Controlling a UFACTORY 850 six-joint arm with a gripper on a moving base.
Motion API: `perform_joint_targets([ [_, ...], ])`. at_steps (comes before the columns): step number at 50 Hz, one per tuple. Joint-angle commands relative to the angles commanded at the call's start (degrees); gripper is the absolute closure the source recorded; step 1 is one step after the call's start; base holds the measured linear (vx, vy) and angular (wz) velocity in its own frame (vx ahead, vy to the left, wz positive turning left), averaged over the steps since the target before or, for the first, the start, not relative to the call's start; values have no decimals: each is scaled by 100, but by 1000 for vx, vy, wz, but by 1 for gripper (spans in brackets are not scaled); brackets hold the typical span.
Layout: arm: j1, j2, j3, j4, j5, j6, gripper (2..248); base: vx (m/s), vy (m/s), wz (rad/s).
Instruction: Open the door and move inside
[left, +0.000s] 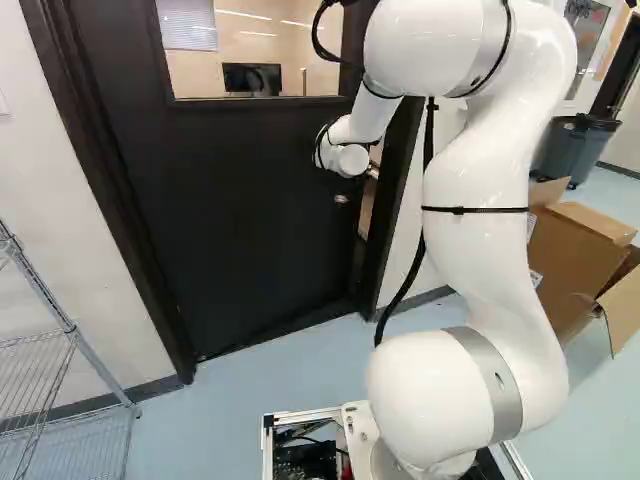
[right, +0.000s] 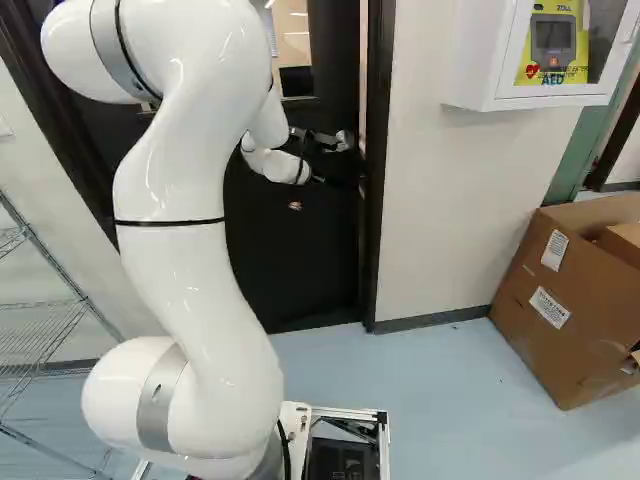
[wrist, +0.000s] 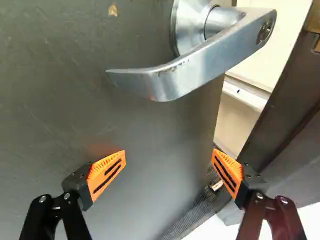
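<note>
In the left base view, edges crop the wire rack (left: 70, 326) at eight o'clock and the door window (left: 232, 62) at twelve; the arm (left: 480, 250) seems to hide most of the lever handle (wrist: 175, 77). The right base view cuts off the cardboard box (right: 550, 340) at three and the wall cabinet (right: 490, 60) at two.

Door handle (wrist: 200, 64) is smooth, shiny metal with scuffs. Door (wrist: 60, 100) looks matt, scratched. Arm (right: 185, 180) looks smooth, glossy. Orange pads (wrist: 100, 172) look matt, ridged. Box (right: 570, 345) is cardboard. Shelf (left: 68, 325) is shiny metal wire. Floor (left: 250, 375) looks smooth, bit shiny.
</note>
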Motion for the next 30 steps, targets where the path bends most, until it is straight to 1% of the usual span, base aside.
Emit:
perform_joint_targets([
  [19,195,-328,-422,-14,0,0,3,0,0,0],
  [25,272,-396,-511,-118,0,0,3,0,0,0],
  [30,341,-440,-568,-299,-15,0,3,0,0,0],
])
